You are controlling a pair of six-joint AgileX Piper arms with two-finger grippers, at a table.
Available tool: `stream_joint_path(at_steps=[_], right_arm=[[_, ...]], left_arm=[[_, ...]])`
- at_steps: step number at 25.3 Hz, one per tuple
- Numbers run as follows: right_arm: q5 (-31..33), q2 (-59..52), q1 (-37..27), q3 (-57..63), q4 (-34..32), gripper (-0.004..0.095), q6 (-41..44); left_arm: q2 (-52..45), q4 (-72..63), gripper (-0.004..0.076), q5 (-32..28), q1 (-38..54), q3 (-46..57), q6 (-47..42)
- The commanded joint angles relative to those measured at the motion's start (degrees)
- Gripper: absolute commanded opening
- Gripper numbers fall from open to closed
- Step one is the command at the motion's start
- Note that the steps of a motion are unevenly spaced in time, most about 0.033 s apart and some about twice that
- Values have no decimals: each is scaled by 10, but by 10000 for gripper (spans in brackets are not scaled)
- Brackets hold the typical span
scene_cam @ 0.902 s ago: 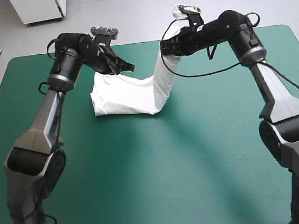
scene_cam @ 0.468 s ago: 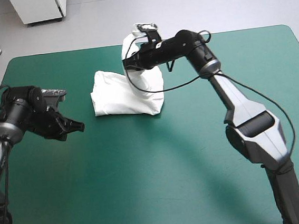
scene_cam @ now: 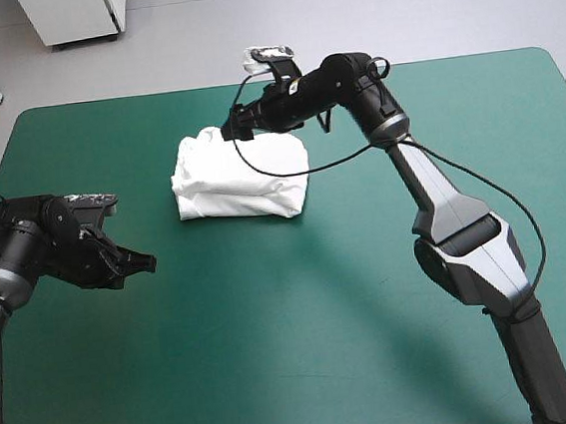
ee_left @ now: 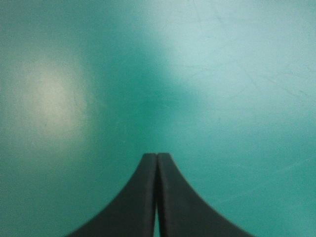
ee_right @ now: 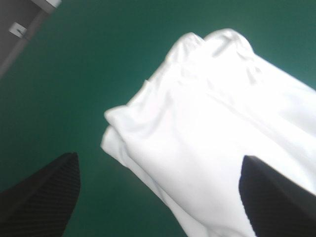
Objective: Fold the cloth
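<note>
Since the earlier frame the right gripper [scene_cam: 233, 129] has let go of the raised flap of the T-shirt [scene_cam: 242, 176] and sunk lower; that flap now lies on top of the bundle. The left gripper [scene_cam: 143, 261] has moved well nearer and to the left.

The right gripper is released, hovering at the bundle's far edge. Only its wrist view shows this plainly: the fingers [ee_right: 44, 197] stand wide apart, with layered white folds between and ahead of them. The left gripper is clenched on nothing. Its wrist view shows the two fingers meeting in a point over bare teal-green cover [ee_left: 222, 74], while the high view places it near the left edge, well apart from the cloth. The T-shirt lies folded on the cover's far half, left of centre.
</note>
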Motion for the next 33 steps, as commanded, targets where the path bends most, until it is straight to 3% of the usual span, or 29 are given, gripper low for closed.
stream_joint_path(at_steps=[1, 4, 8, 12, 17, 19, 22, 23, 24, 26, 28, 29, 30, 33], right_arm=[[24, -44, -15, -6, -48, 742, 55], [25, -44, -19, 29, -80, 718, 66], [24, -73, -23, 167, -97, 717, 68], [-20, -81, -23, 262, -56, 717, 38], [-83, -57, -23, 267, -15, 704, 17], [-97, -51, -23, 267, -11, 646, 16], [-100, -45, -23, 267, -16, 366, 12], [-91, -47, -23, 267, -19, 120, -3], [-87, -48, -23, 267, -20, 4, -11], [-63, -57, -26, 266, -43, -19, -17], [-25, -71, -27, 263, -139, -19, -7], [6, -83, -36, 263, -222, -19, 14], [20, -89, -46, 263, -247, -19, 14], [23, -123, -117, 274, -244, -19, 18]], left_arm=[[-20, -17, -9, -11, 0, -14, 6], [-20, -31, -9, -12, 0, -14, 13], [-20, -38, -9, -12, 0, -14, 23], [-20, -40, -9, -11, 0, -14, 23], [-21, -49, -9, -6, 0, -14, 26], [-21, -51, -9, -9, 0, -14, 26], [-21, -54, -9, -18, 0, -14, 28], [-21, -56, -9, -29, 0, -14, 28], [-21, -58, -9, -33, 0, -14, 28], [-21, -63, -9, -51, 0, -14, 28], [-20, -65, -9, -54, 0, -14, 28], [-20, -67, -9, -54, 0, -14, 28], [-20, -69, -9, -54, 0, -14, 28], [-20, -70, -9, -51, 0, -13, 28]])
